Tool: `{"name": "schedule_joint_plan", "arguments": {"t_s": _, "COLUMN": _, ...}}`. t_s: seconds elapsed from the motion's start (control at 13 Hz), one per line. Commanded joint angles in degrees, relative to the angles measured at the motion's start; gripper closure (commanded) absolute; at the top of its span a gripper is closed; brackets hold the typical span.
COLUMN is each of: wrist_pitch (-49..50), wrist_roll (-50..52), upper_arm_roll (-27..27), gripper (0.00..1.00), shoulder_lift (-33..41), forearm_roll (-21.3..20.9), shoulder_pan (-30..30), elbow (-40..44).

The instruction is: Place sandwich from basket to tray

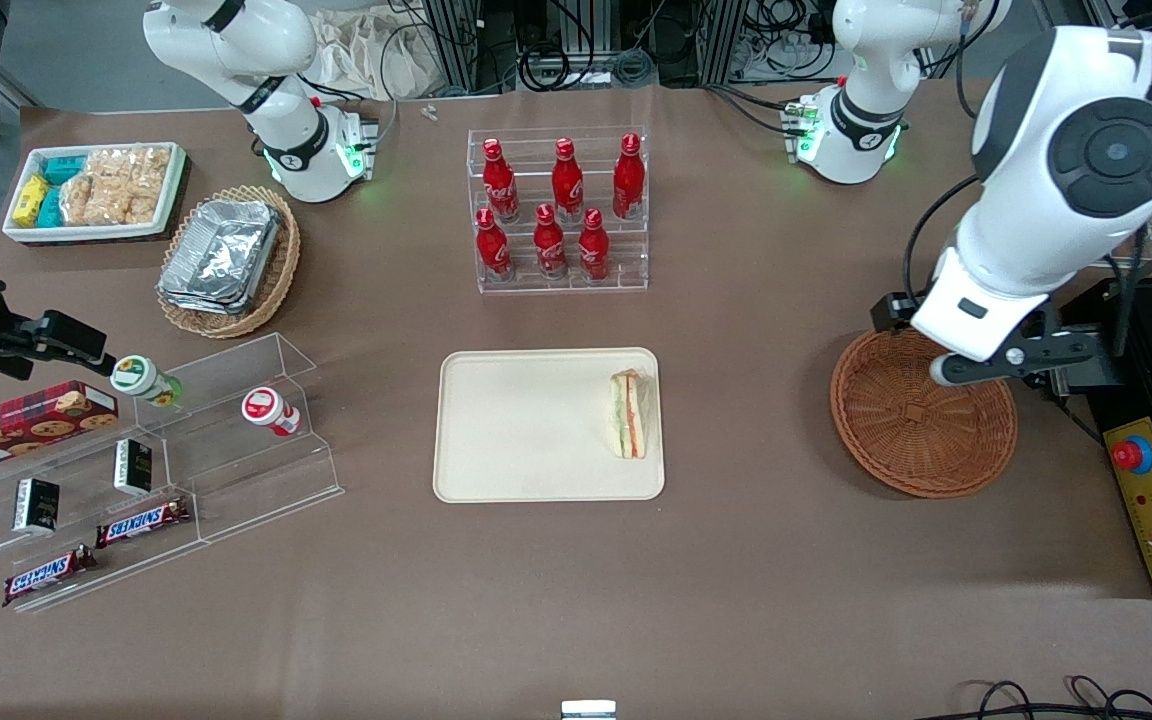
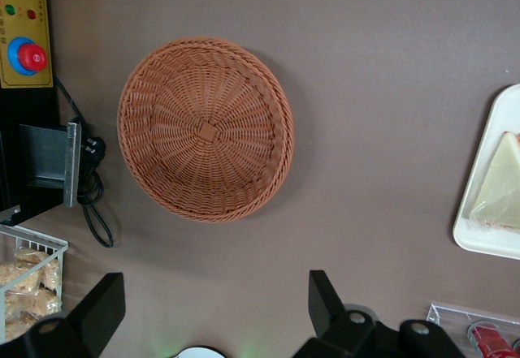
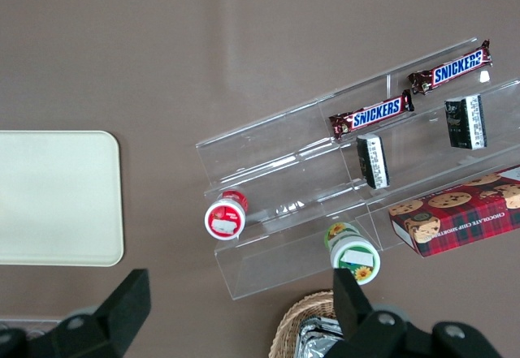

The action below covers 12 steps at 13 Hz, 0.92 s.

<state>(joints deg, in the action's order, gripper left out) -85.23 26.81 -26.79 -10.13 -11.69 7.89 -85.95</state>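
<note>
- Table (image 1: 756,560) surface, brown, carries everything; in the front view the task's things sit across its middle band.
- Tray (image 1: 526,430), cream with a low rim, lies near the table's centre, with a rack of red bottles (image 1: 561,210) at its twelve o'clock.
- Basket (image 1: 921,420), round reddish-brown wicker, sits at the tray's three o'clock, well apart from it, toward the working arm's end; the wrist view shows its bowl (image 2: 205,129) holding nothing.
- Gripper (image 2: 213,313) hangs above the table just beside the basket, fingers spread wide with nothing between them; in the front view the arm's wrist covers the basket's rim at about one o'clock.
- Sandwich (image 1: 628,413), a wrapped wedge with orange and green stripes, lies inside the tray against its rim at three o'clock, the edge nearest the basket; the wrist view catches its pale face (image 2: 502,181) on the tray's corner (image 2: 479,240).
- Judged from this, the placing looks done and the step in hand is clearing away.
- To do that well: rise straight before any sideways travel, keep the fingers apart and clear of the wicker rim, and pass nowhere near the tray, since a brush could nudge the wedge over the low rim it rests beside.
</note>
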Motion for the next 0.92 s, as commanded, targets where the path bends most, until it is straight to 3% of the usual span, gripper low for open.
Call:
{"name": "schedule_joint_plan", "arguments": {"t_s": 0.0, "wrist_pitch": 2.43, "wrist_roll": -5.5, "upper_arm_roll": -0.72, "gripper": 0.0, "shoulder_lift": 0.46, "forearm_roll": 0.44, "shoulder_pan": 4.13, "elbow": 1.4}}
{"name": "schedule_joint_plan", "arguments": {"t_s": 0.15, "wrist_pitch": 3.57, "wrist_roll": -14.99, "upper_arm_roll": 2.76, "gripper": 0.0, "shoulder_lift": 1.95, "forearm_roll": 1.23, "shoulder_pan": 3.81, "elbow": 1.49}}
{"name": "schedule_joint_plan", "arguments": {"t_s": 0.38, "wrist_pitch": 3.23, "wrist_roll": -20.81, "upper_arm_roll": 19.02, "gripper": 0.0, "shoulder_lift": 3.71, "forearm_roll": 6.67, "shoulder_pan": -5.76, "elbow": 1.14}}
{"name": "schedule_joint_plan", "arguments": {"t_s": 0.85, "wrist_pitch": 0.68, "wrist_roll": -23.2, "upper_arm_roll": 23.8, "gripper": 0.0, "shoulder_lift": 2.92, "forearm_roll": 8.7, "shoulder_pan": -6.3, "elbow": 0.96}}
